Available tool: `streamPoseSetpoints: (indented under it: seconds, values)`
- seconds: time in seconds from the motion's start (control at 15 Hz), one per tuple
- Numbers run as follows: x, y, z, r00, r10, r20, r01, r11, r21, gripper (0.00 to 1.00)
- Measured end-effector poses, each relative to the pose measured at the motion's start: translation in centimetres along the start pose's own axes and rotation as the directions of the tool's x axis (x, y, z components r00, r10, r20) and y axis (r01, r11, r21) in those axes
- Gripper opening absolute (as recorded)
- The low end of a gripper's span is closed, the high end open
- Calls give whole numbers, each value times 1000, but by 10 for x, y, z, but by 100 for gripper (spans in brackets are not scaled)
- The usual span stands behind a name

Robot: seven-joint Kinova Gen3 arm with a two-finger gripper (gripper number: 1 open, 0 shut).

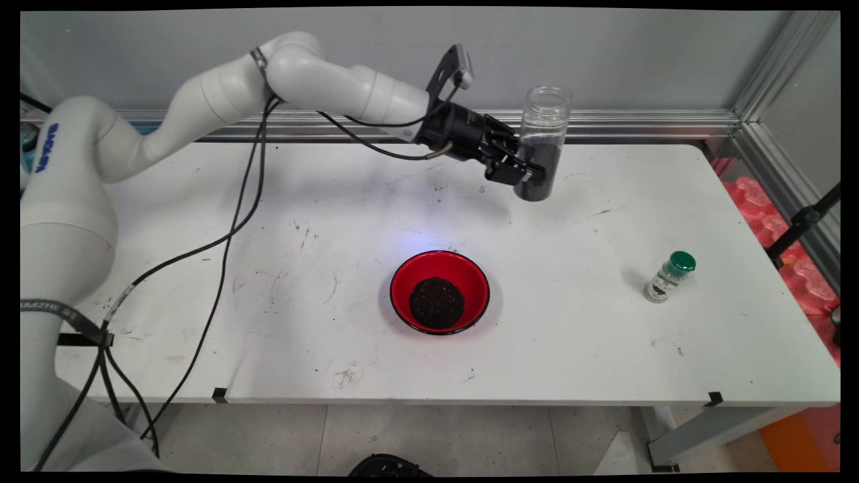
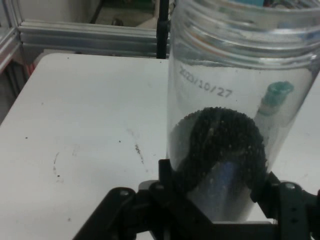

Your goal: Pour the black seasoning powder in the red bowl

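Nearest the desk's front edge, a round red bowl with a black rim point(image 1: 439, 292) sat a little right of centre, holding a mound of dark, grainy material point(image 1: 437, 303). Toward the right edge stood a small spice jar with a green cap point(image 1: 669, 277), leaning slightly, well apart from the bowl.

Above the desk's rear half, the black two-finger gripper point(image 1: 530, 169) was clamped on a tall clear plastic jar point(image 1: 542, 143) with no lid, its threaded mouth uppermost. The jar hung upright, clear of the desk point(image 1: 268, 221). Dark granules point(image 2: 220, 150) filled its lower part, and the upper part was see-through. A date, 2023/10/27, was printed on its wall.

The white arm point(image 1: 221, 100) reached in from the left, elbow high, its wrist angled down to the right, with black cables point(image 1: 228, 235) hanging from it over the desk's left side.
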Motion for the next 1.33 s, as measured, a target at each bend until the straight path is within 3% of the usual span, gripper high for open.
streamPoseSetpoints:
  seconds: [0.8, 1.33]
  values:
    - [7, 9, -54, 994, 104, 20, -104, 994, 9, 0]
    - [8, 18, -80, 972, 230, 57, -232, 972, 25, 0]
